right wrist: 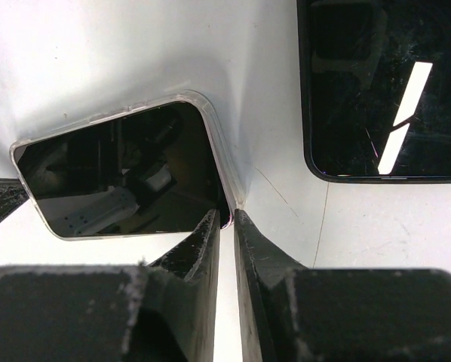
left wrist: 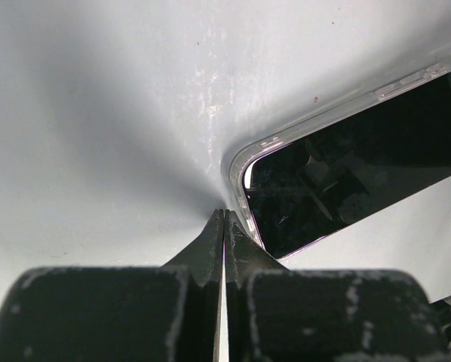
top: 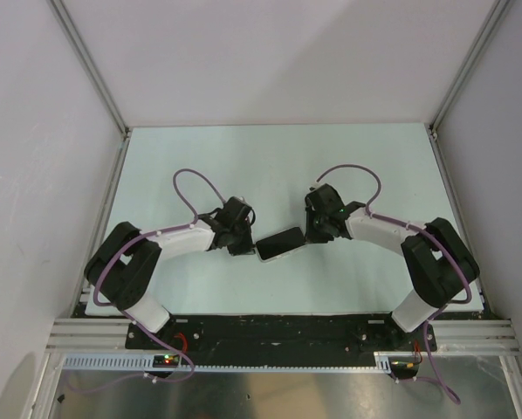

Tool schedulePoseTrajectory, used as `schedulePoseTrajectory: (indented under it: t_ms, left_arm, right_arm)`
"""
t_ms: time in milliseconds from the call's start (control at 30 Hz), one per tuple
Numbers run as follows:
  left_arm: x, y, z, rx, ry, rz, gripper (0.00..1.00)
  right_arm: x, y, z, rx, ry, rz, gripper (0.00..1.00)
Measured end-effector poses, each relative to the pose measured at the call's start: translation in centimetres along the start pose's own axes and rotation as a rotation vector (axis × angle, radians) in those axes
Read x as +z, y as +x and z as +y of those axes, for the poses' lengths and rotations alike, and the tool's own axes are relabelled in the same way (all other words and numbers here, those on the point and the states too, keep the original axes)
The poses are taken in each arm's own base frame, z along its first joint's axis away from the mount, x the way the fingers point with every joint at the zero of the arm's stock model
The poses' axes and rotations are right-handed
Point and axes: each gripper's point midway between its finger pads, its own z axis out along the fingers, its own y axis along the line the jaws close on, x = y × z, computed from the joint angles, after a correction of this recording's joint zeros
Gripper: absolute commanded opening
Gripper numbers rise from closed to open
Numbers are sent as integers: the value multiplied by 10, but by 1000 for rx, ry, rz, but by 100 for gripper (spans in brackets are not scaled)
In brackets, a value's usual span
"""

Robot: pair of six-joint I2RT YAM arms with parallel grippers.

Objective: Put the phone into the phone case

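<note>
One phone (top: 279,243) in one clear case (right wrist: 219,148), two claws beside.

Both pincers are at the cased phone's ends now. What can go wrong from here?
1. The right pincer straddles only the corner rim of the clear case. That thin hold may slip or peel the rim off the phone.
2. The left pincer is shut, tips at the opposite corner; a push could skid everything across the table.
3. A second dark slab lies nearby and might get bumped.

Left pincer (left wrist: 223,226) closed; right pincer (right wrist: 227,226) nearly closed.
</note>
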Motion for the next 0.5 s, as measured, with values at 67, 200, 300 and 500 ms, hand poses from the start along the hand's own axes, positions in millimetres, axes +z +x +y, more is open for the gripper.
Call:
schedulePoseTrajectory:
  t_ms: [67,200,300,500]
  left_arm:
    - [0,0,0,0,0,0,0]
    - [0,0,0,0,0,0,0]
    - [0,0,0,0,0,0,0]
    - [0,0,0,1,0,0,0]
  right_arm:
    - [1,1,0,-2,2,3,13]
    - [2,1,0,-7,7,-2,6]
    - [2,0,-1,-12,16,-9,1]
    - [5,1,2,-38,47,-26,0]
